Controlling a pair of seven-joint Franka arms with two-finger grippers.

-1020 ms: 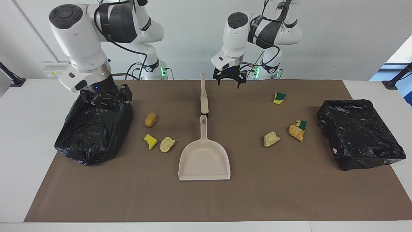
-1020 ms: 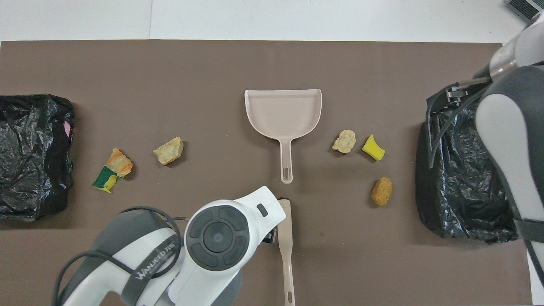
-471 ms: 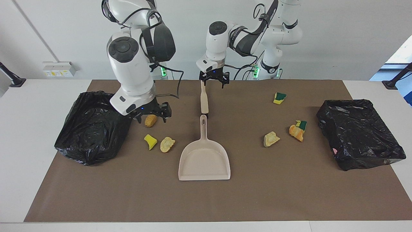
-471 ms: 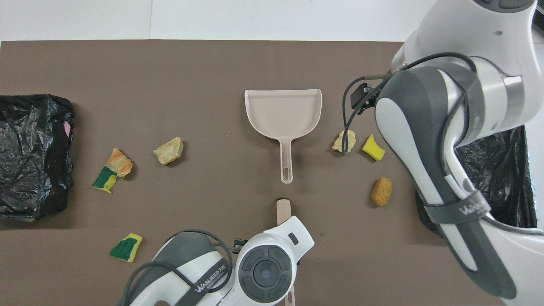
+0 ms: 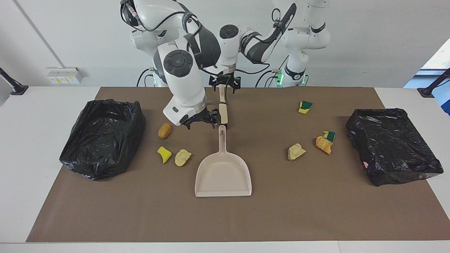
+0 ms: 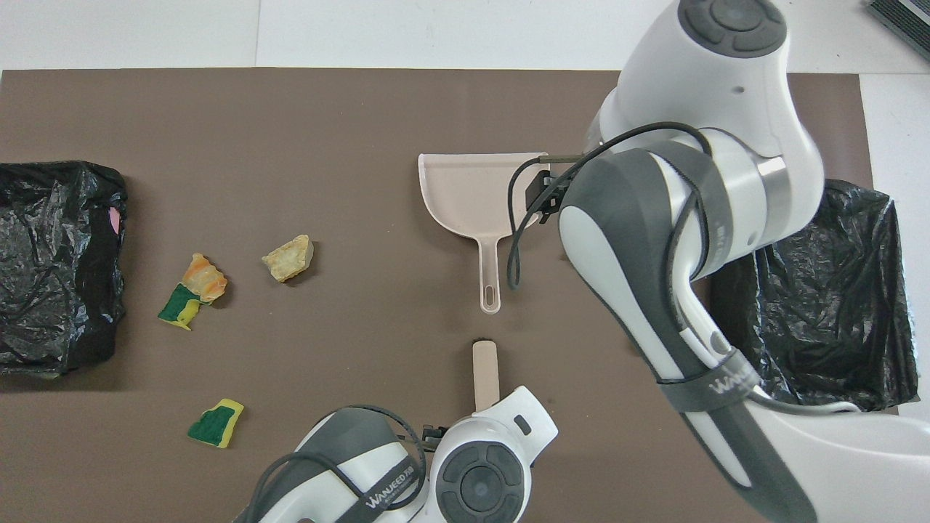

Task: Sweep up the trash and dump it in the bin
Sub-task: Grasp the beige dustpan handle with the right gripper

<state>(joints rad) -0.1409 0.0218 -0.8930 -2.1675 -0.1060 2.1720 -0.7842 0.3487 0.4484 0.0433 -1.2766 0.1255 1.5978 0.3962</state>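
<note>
Two black-lined bins (image 5: 102, 137) (image 5: 393, 146) sit at the table ends, nothing in them you can see yet. You're at the pickup step. Beige dustpan (image 5: 223, 175) lies mid-mat, handle toward the robots; brush (image 5: 223, 107) lies in line with it, nearer the robots. Right gripper (image 5: 201, 121) is open and empty over the mat just beside the dustpan handle. Left gripper (image 5: 225, 83) is open and empty over the brush handle's end. Next: drop each onto its handle, then close. Trash scraps (image 5: 175, 154) (image 5: 316, 138) lie loose either side of the dustpan. Watch the arms: they crowd each other at centre.
</note>
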